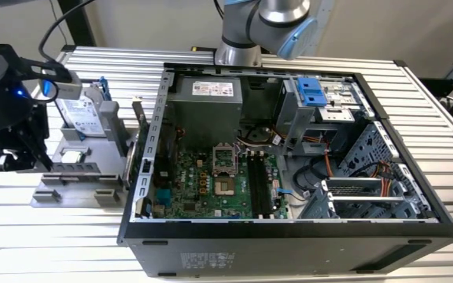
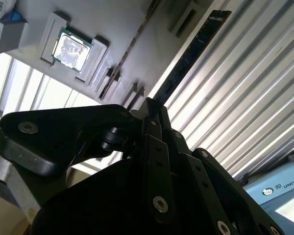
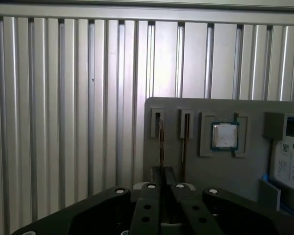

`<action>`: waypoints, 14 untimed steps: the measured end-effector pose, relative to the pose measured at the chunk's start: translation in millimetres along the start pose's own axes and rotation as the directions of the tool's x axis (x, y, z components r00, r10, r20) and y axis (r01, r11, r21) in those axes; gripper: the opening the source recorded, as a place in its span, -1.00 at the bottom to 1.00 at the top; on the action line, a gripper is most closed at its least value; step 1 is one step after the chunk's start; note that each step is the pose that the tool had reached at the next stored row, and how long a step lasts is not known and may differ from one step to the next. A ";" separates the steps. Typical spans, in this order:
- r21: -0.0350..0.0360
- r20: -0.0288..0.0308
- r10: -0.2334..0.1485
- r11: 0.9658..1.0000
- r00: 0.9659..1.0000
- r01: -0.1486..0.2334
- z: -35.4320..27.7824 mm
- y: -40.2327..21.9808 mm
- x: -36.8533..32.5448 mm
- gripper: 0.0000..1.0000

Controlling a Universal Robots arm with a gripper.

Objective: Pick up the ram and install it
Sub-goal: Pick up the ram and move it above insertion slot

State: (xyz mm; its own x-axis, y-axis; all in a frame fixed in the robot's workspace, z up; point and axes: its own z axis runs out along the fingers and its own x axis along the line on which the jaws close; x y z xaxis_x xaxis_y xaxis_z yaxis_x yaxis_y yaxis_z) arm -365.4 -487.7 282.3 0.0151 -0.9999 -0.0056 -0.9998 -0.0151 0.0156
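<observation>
The ram (image 2: 191,54) is pinched between the closed fingers (image 2: 154,142), by the grey holder (image 3: 186,110) carrying a processor chip (image 3: 224,135).

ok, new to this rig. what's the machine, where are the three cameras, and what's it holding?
One robot arm working on a slatted table. The exterior view is a camera off the arm: an open PC case with its motherboard, and on that view's left a grey tray with a drive. The two wrist views ride on the arm and look past its gripper. Both show the tray's CPU. In the second wrist view the gripper is shut on the ram, a thin dark stick pointing out ahead of it. It is not in the case yet.
</observation>
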 end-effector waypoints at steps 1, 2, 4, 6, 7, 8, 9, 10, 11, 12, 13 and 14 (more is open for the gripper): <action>0.000 0.000 0.000 1.000 1.000 0.000 -1.0 0.0 0.0 -1.00; 0.000 0.000 0.000 1.000 1.000 0.000 -2.0 0.0 0.0 -1.00; 0.000 0.000 0.000 1.000 1.000 0.000 -4.0 0.1 0.0 -1.00; 0.000 0.000 0.000 1.000 1.000 0.000 -6.3 0.1 -0.1 -1.00; 0.000 0.000 0.000 1.000 1.000 0.000 -7.4 0.1 0.0 -1.00; 0.000 0.000 0.000 1.000 1.000 0.000 -8.6 0.1 -0.1 -1.00; 0.000 0.000 0.000 1.000 1.000 0.000 -9.7 0.1 -0.1 -1.00; 0.000 0.000 0.000 1.000 1.000 0.000 -10.9 0.1 -0.1 -1.00; 0.000 0.000 0.000 1.000 1.000 0.000 -12.0 0.2 -0.1 -1.00; 0.000 0.000 0.000 1.000 1.000 0.000 -13.1 0.2 -0.1 -1.00; 0.000 0.000 0.000 1.000 1.000 0.000 -14.2 0.2 -0.1 -1.00; 0.000 0.000 0.000 1.000 1.000 0.000 -15.3 0.2 -0.1 -1.00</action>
State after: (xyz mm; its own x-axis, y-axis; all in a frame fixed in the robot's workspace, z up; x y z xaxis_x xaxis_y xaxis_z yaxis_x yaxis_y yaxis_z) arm -365.4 -487.7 297.7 0.0150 -0.9999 -0.0056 -0.9998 -0.0151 0.0155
